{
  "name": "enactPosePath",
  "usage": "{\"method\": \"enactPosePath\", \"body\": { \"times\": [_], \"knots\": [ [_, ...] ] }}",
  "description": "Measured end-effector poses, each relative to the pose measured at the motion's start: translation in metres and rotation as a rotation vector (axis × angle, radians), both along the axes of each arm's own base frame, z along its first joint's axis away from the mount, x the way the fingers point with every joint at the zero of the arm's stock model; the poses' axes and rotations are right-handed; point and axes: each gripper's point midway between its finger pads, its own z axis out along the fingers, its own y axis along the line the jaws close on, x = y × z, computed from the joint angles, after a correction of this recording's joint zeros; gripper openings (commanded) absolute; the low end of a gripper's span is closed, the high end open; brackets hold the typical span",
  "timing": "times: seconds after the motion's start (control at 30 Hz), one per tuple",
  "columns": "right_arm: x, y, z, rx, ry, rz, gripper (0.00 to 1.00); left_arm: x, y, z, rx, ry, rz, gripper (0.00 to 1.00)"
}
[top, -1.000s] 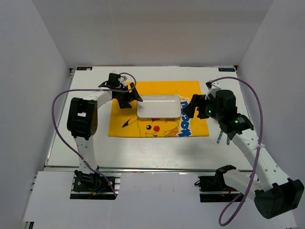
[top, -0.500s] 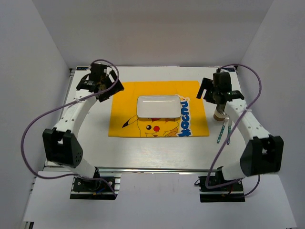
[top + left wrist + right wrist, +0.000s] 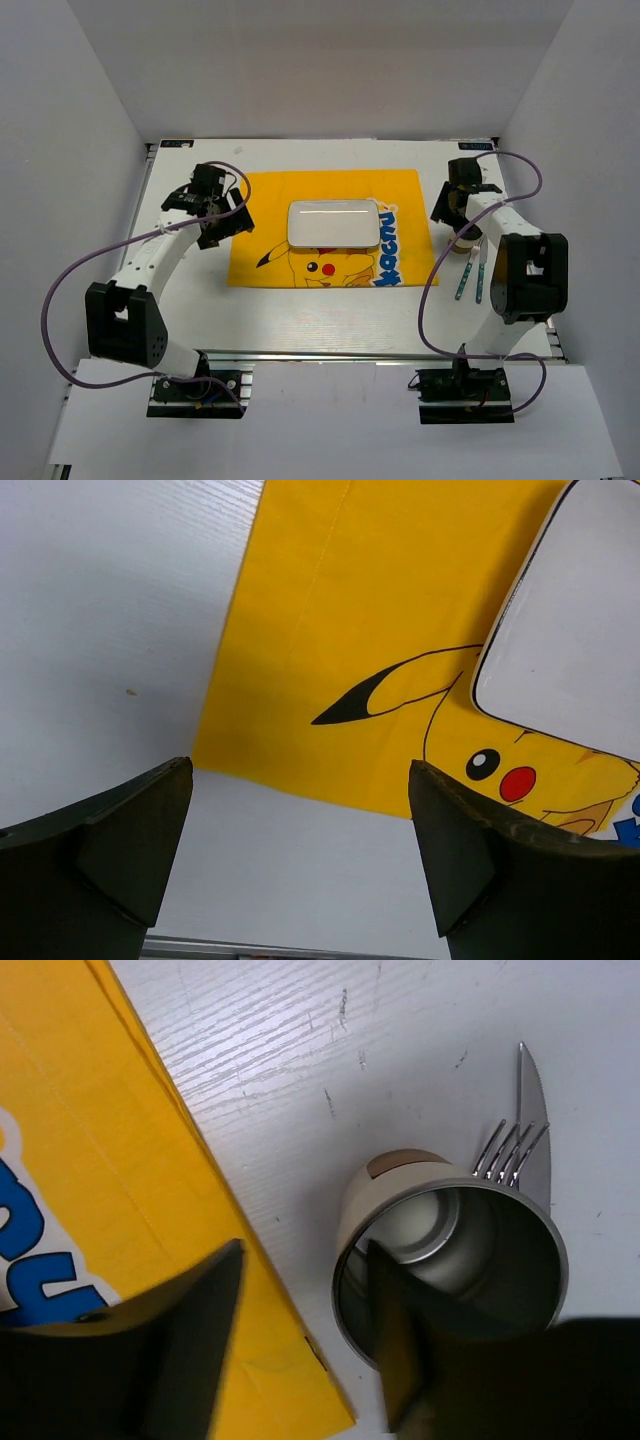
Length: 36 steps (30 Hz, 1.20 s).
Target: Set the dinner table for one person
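Presently, over the table [image 3: 330, 310], left claw [image 3: 300, 770] apart above 7 o'clock corner of mat [image 3: 330, 630]; right claw [image 3: 303, 1260] apart at rim of cup [image 3: 372, 1195], fork [image 3: 510, 1145] at its 1 o'clock.

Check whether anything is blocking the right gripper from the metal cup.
Nothing visible does. The right gripper is open right at the metal cup, one finger over its rim. The fork and knife lie beyond it.
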Motion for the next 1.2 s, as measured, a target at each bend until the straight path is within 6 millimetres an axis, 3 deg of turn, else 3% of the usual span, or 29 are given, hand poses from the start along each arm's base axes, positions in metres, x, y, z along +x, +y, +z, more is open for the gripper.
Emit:
{"method": "enactPosePath", "body": {
  "times": [0.03, 0.07, 0.1, 0.13, 0.17, 0.27, 0.37, 0.57, 0.77, 0.93, 1.13, 1.2],
  "knots": [
    [0.000, -0.001, -0.001, -0.007, 0.003, -0.001, 0.42, 0.000, -0.001, 0.001, -0.004, -0.005, -0.007, 0.98],
    [0.001, -0.003, -0.002, -0.015, 0.002, -0.008, 0.23, 0.001, -0.002, 0.002, -0.007, -0.012, -0.017, 0.98],
    [0.001, -0.006, -0.003, -0.031, 0.005, -0.010, 0.10, 0.001, -0.003, 0.002, -0.012, -0.016, -0.025, 0.98],
    [0.001, -0.008, -0.004, -0.040, 0.007, -0.024, 0.01, 0.000, -0.004, 0.003, -0.015, -0.019, -0.033, 0.98],
    [0.001, -0.011, -0.004, -0.061, 0.006, -0.033, 0.00, 0.000, -0.005, 0.003, -0.017, -0.020, -0.038, 0.98],
    [0.003, -0.014, 0.001, -0.108, 0.003, -0.039, 0.00, 0.001, -0.007, 0.005, -0.025, -0.029, -0.057, 0.98],
    [0.014, -0.003, 0.016, -0.127, -0.004, 0.008, 0.00, 0.000, -0.007, 0.008, -0.030, -0.047, -0.060, 0.98],
    [0.104, 0.059, 0.059, -0.119, -0.113, 0.169, 0.00, -0.009, 0.005, 0.027, 0.001, -0.127, -0.021, 0.98],
    [0.160, 0.121, 0.051, -0.153, -0.129, 0.315, 0.00, -0.007, 0.008, 0.037, 0.007, -0.171, -0.010, 0.98],
    [0.162, 0.141, 0.027, -0.184, -0.086, 0.389, 0.00, -0.007, 0.007, 0.033, 0.007, -0.162, -0.013, 0.98],
    [0.163, 0.137, 0.025, -0.196, -0.081, 0.405, 0.01, -0.006, 0.005, 0.033, -0.001, -0.167, -0.023, 0.98],
    [0.163, 0.137, 0.024, -0.194, -0.079, 0.411, 0.08, -0.005, 0.004, 0.034, -0.006, -0.171, -0.029, 0.98]
  ]
}}
